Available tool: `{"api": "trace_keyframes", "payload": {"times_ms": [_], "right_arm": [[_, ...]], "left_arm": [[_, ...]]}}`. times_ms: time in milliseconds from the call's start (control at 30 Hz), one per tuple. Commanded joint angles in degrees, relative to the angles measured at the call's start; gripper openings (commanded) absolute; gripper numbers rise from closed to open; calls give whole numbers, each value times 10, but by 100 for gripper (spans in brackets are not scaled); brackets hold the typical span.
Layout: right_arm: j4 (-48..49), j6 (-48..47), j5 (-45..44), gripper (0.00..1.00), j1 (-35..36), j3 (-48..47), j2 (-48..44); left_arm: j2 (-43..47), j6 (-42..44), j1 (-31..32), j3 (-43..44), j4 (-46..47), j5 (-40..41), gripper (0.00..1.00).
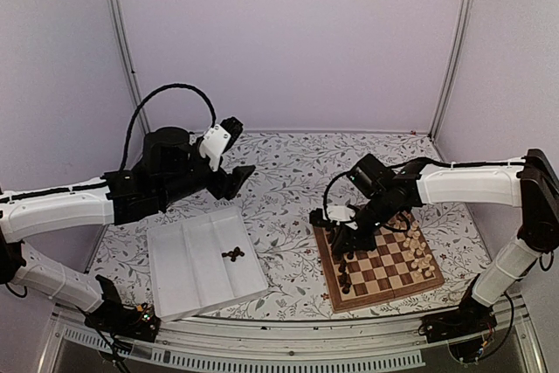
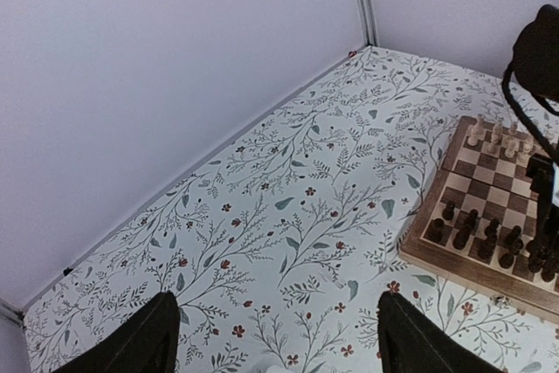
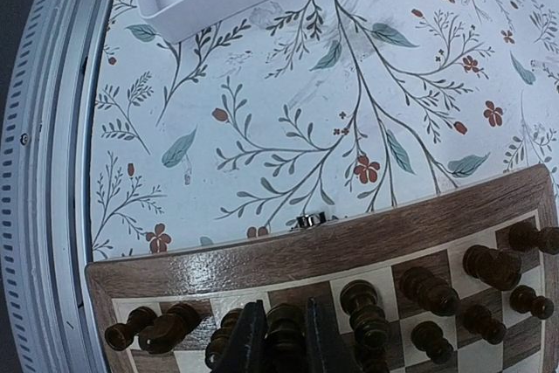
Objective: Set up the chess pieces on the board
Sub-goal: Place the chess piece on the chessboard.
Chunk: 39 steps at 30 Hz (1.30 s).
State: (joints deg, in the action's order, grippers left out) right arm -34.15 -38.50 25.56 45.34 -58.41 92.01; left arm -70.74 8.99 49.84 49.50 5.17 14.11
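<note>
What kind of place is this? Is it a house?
Probably a robot test booth, not a house: bare walls with metal posts, two robot arms, and a chessboard on flowery cloth.

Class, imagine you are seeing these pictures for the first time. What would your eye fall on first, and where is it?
First, the chessboard at the table's near right, where the right pincer is shut on a dark piece. Next, the white tray to its left holds only a few stray dark pieces. The left pincer hangs open above the floral cloth behind the tray.
</note>
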Motion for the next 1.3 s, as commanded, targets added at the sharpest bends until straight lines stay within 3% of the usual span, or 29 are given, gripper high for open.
{"api": "trace_keyframes", "payload": {"times_ms": [0,700,1033,1267], "right_arm": [[12,-4,-4,10,4,6,8],[10,-3,-11,22,8,6,10],[6,-1,-14,22,8,-1,14],[-68,2,22,25,8,-73,-20]], "left_arm": [[0,4,-3,6,-4,-8,80],[-5,4,-3,10,-12,-10,80],[-6,2,-3,13,-16,-13,80],[-1,-26,5,23,-47,45,78]]}}
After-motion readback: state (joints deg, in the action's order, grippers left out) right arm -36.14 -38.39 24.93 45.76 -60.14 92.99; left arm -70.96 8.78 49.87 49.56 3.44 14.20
